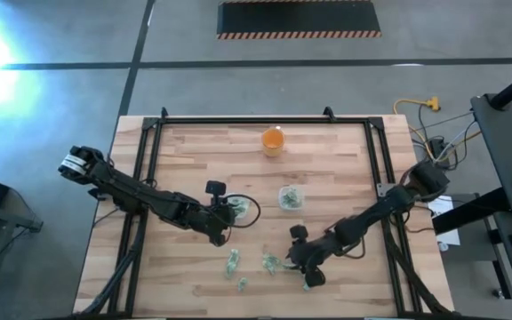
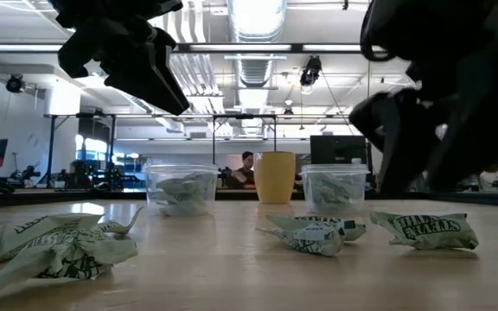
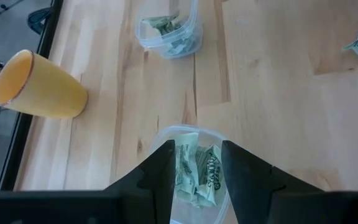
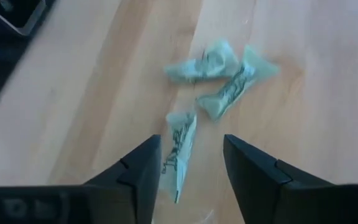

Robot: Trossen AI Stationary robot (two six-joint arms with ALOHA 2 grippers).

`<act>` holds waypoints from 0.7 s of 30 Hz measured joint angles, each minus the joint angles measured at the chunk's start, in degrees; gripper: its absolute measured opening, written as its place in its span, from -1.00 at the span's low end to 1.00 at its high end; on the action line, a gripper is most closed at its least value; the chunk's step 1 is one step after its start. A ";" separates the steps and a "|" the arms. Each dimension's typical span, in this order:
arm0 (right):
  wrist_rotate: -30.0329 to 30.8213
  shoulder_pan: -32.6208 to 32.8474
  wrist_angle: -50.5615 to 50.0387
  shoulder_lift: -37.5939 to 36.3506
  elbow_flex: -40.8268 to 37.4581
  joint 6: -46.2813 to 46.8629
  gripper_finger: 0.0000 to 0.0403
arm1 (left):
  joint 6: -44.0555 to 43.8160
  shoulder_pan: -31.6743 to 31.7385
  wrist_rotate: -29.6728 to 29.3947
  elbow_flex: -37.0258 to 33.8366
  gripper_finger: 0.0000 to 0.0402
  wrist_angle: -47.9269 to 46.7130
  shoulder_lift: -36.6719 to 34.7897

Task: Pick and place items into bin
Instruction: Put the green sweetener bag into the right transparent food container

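Small pale green wrinkly items lie loose near the table's front: one [image 4: 179, 152] between the open fingers of my right gripper [image 4: 191, 168], two more [image 4: 201, 65] [image 4: 235, 90] just beyond it. In the high view my right gripper [image 1: 308, 274] is low over this group. My left gripper [image 3: 197, 168] hangs open above a clear tub [image 3: 191, 134] that holds several items; the high view shows it [image 1: 227, 218] beside that tub [image 1: 244, 210]. A second clear tub [image 1: 290, 197] with items stands mid-table.
An orange cup [image 1: 273, 140] stands upright near the far edge, beyond both tubs. More loose items lie at the front left of the group [image 1: 234, 261] [image 1: 243, 284]. A black frame [image 1: 149, 142] borders the wooden table's sides and back.
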 joint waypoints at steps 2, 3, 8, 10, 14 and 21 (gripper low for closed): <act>-0.26 0.10 -0.05 1.34 0.01 0.13 -0.16 | 0.00 0.00 0.00 0.00 -0.43 -0.02 -0.02; -0.35 0.11 -0.22 1.89 0.11 0.25 -0.15 | 0.00 0.00 0.00 0.00 -0.43 0.00 -0.02; -1.61 0.38 0.00 3.22 1.18 0.44 -0.16 | 0.00 0.00 0.00 0.00 -0.43 0.00 -0.02; -1.74 0.50 -0.26 3.31 1.20 0.42 -0.18 | 0.00 0.00 0.00 0.00 -0.43 0.00 -0.02; -1.58 0.50 -0.40 3.29 1.19 0.42 -0.23 | 0.02 0.00 0.00 0.00 -0.43 0.01 -0.02; 0.29 0.59 -2.74 3.29 1.09 0.42 -0.38 | 0.00 0.00 0.01 -0.02 -0.43 0.01 -0.02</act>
